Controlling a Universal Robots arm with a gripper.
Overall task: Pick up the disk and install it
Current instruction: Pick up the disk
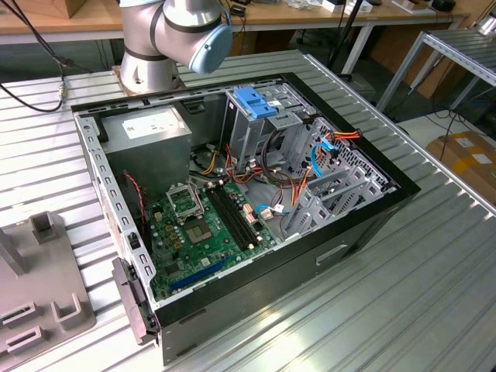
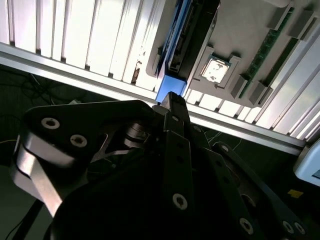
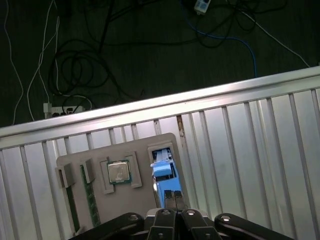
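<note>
The disk point(image 3: 162, 169) stands on edge in a slot of the grey parts tray point(image 3: 145, 142), its blue bracket facing up. In the second wrist view the disk point(image 2: 187, 35) shows a black body and a blue edge. My gripper point(image 3: 173, 196) hangs just above the near end of that blue bracket, and its fingertips are pressed together. In the second wrist view my gripper point(image 2: 172, 100) ends right at the blue bracket. I cannot tell whether it touches.
The tray also holds a processor chip point(image 3: 119, 172) and green memory sticks point(image 3: 90, 200). It lies near the ribbed table's edge point(image 3: 150, 107), with floor cables beyond. An open computer case point(image 1: 248, 194) holds a drive cage with a blue handle point(image 1: 256, 101) and a grey power supply point(image 1: 147, 128).
</note>
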